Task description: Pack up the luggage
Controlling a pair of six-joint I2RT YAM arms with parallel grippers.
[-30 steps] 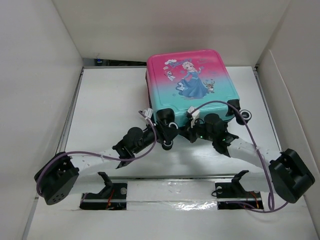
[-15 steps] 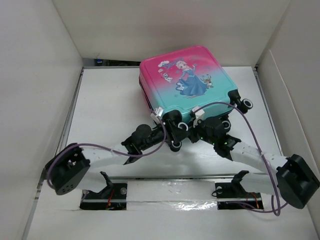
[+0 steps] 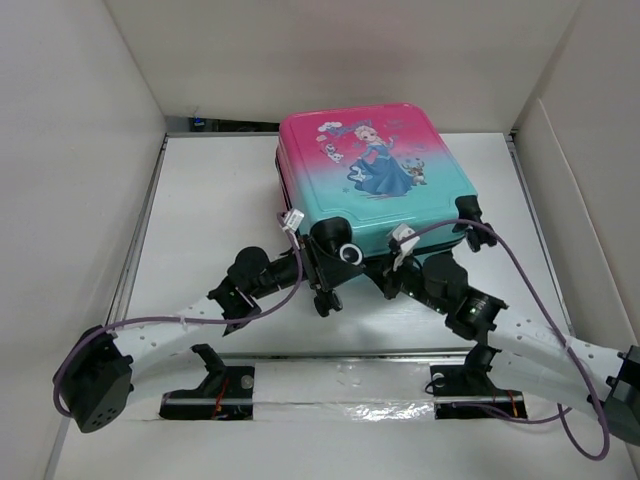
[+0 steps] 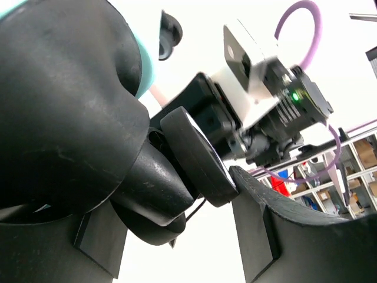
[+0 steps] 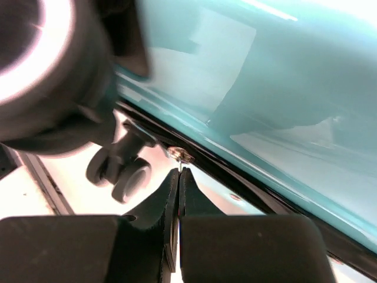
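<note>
— Where is the luggage (image 3: 375, 165)?
— It lies flat on the white counter (image 3: 215, 190) with the lid down and the princess picture facing up. Its pink end points away from the arms, and its teal, wheeled end faces them.
— And the left tool (image 3: 335, 265)?
— It is at the luggage's near left corner. In the wrist view its fingers (image 4: 268, 236) stand partly apart with a black wheel (image 4: 197, 156) of the luggage between them. One fingertip touches the wheel's disc, so it is clamped on that wheel.
— The right tool (image 5: 178, 180)?
— It is near the middle of the luggage's wheeled end, just beside the left one. Its pads (image 5: 235, 247) are pressed together. They pinch a thin zipper pull (image 5: 179, 155) that hangs from the black seam (image 5: 253, 188) between the teal shells.
— Anything else at that end?
— Another wheel (image 5: 126, 177) shows just past the pull, under the same end of the luggage, but it is blurred. At the luggage's near right corner, a corner wheel (image 3: 467, 210) sticks out sideways, and neither tool touches it.
</note>
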